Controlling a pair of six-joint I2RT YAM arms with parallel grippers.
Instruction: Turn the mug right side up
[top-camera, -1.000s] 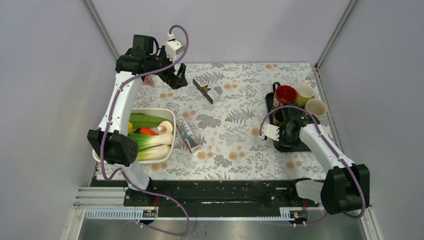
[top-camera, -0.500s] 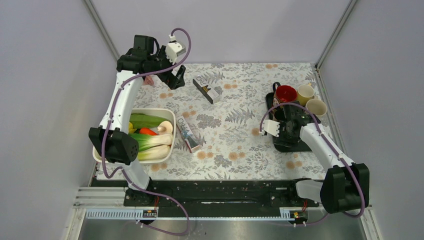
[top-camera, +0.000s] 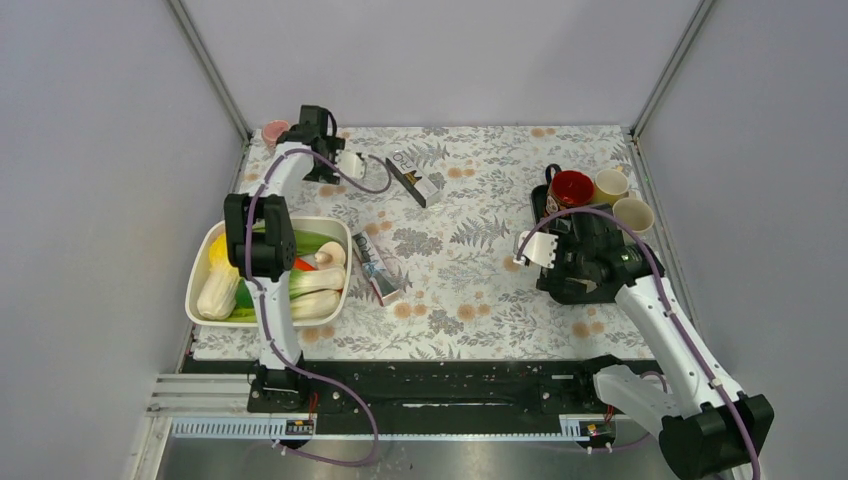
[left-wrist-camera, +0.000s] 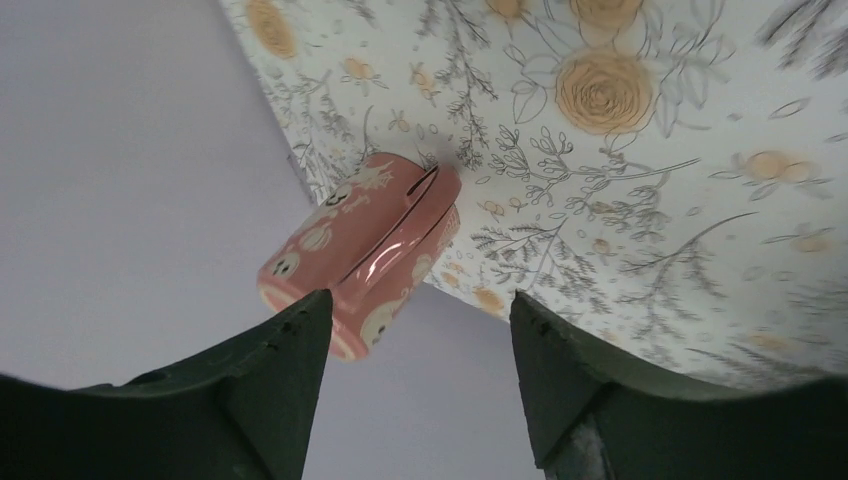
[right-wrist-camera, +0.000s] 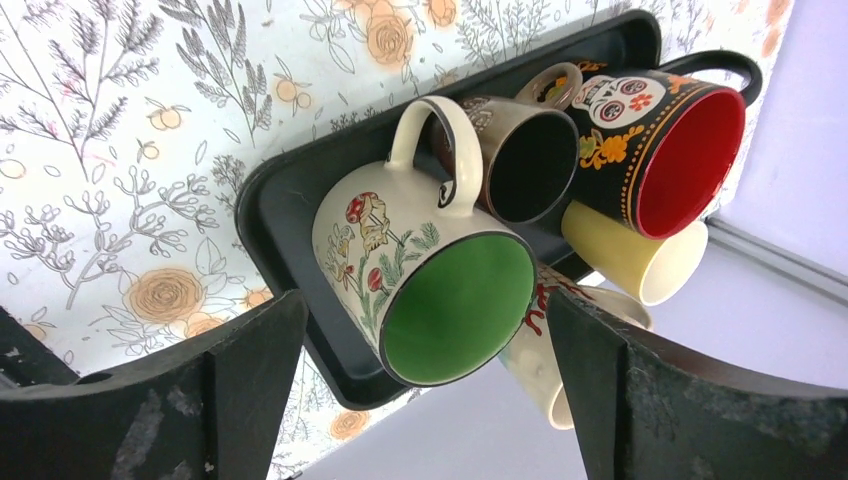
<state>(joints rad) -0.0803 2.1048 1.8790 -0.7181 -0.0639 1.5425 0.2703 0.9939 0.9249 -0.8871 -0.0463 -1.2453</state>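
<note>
Left gripper (left-wrist-camera: 420, 300) unclenched, empty, nearing pink patterned ceramic mug (left-wrist-camera: 360, 250) at desk (left-wrist-camera: 650, 200) corner; centre mug before clenching; right gripper (right-wrist-camera: 425, 300) released

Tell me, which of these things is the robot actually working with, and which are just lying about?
In the job: pink mug, ahead of the left fingers; green-lined mug on the black tray, before the open right fingers.
Lying about: the other mugs, vegetable tub, two cartons.
</note>
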